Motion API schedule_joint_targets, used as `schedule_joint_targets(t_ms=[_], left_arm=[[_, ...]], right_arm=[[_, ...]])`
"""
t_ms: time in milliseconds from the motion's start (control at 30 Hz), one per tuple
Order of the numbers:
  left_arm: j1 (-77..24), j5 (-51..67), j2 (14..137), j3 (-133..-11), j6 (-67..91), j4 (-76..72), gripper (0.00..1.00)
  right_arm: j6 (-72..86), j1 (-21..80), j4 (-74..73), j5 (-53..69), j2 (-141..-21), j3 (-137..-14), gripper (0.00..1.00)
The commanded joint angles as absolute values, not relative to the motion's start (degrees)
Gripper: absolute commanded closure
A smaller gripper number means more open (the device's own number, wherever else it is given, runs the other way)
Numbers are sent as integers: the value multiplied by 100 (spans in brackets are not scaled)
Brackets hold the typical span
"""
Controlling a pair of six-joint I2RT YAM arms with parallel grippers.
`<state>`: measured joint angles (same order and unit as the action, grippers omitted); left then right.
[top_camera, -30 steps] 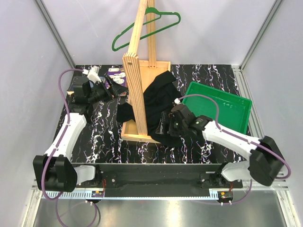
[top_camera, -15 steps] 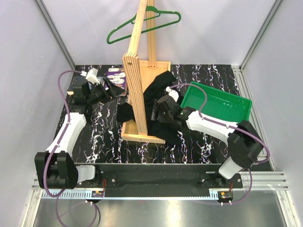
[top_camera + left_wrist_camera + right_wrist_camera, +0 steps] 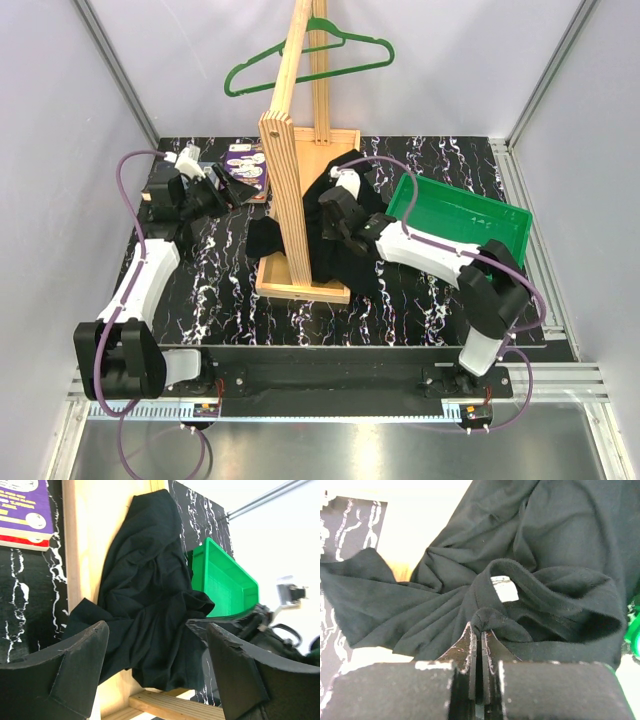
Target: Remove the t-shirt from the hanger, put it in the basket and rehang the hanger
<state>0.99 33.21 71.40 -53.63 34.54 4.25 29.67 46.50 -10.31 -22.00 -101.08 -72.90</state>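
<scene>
Black marbled surface (image 3: 210, 290) bearing a wooden stand (image 3: 280, 180). T-shirt (image 3: 145, 595) heaped on the stand's base, mid-surface, off the green hanger (image 3: 355, 38) hooked atop the stand. Right tool (image 3: 479, 630) pinches a shirt fold beside the collar; left tool (image 3: 157, 630) spread, empty.

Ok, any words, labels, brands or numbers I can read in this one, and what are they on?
No text here can be read.
Purple pack on the table beside the wooden stand: lines of pale print, too blurred to read.
White neck label inside the t-shirt collar: no legible print.
Green tray: no markings visible.
</scene>
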Motion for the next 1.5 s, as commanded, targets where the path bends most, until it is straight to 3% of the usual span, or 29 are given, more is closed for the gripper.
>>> schedule_joint_targets(t_ms=[0,267,567,767,1100,1467], left_arm=[[176,3463,7022,-5282,3445,44,19],[290,3551,6996,-5221,3559,-104,19],[325,3551,6996,-5194,3551,-123,19],[325,3551,6987,-5186,3542,-114,20],[325,3559,6961,-5168,3516,-114,20],[325,3533,6891,-5107,3481,-105,20]], right_arm=[[2663,4597,-642,-2645,-9134,-7576,100],[1953,4281,-624,-2768,-7412,-7927,100],[303,4157,-844,-3742,-6636,-9358,100],[-1508,4131,-782,-4323,-7145,-11406,100],[-3032,4035,-791,-4579,-8779,-14437,100],[-2497,2823,-765,-3911,-9430,-14985,100]])
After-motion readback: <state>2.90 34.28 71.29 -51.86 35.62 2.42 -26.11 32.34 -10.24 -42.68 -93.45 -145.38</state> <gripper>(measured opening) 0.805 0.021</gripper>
